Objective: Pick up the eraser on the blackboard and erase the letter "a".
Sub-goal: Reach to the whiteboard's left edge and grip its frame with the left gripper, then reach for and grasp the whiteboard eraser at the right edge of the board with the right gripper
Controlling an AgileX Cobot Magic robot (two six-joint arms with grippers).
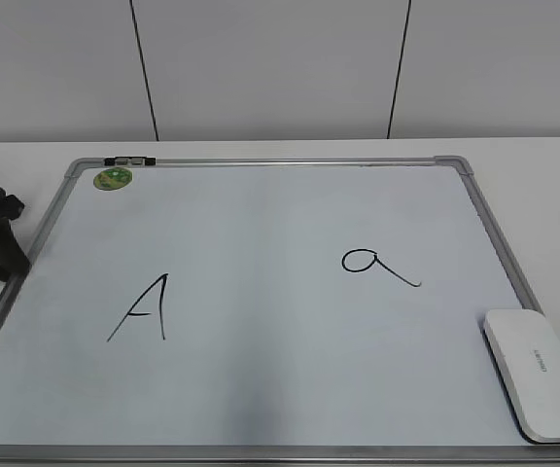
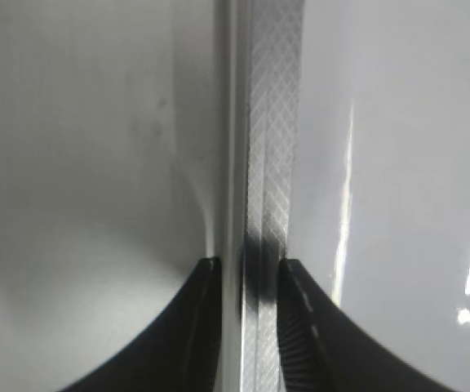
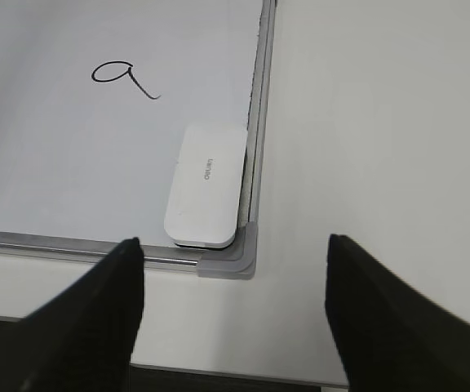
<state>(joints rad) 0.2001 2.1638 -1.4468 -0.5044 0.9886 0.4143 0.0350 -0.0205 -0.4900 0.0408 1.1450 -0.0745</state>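
The white eraser lies flat on the blackboard in its near right corner, against the frame. The small letter "a" is written up and left of it. In the right wrist view the eraser and the "a" lie ahead on the board. My right gripper is open and empty, above the table just off that corner; it is out of the exterior view. My left gripper is closed around the board's silver left frame, and shows at the left edge of the exterior view.
A larger capital "A" is on the board's left half. A green round magnet and a small black clip sit at the far left corner. A grey corner piece lies beside the eraser. White table surrounds the board.
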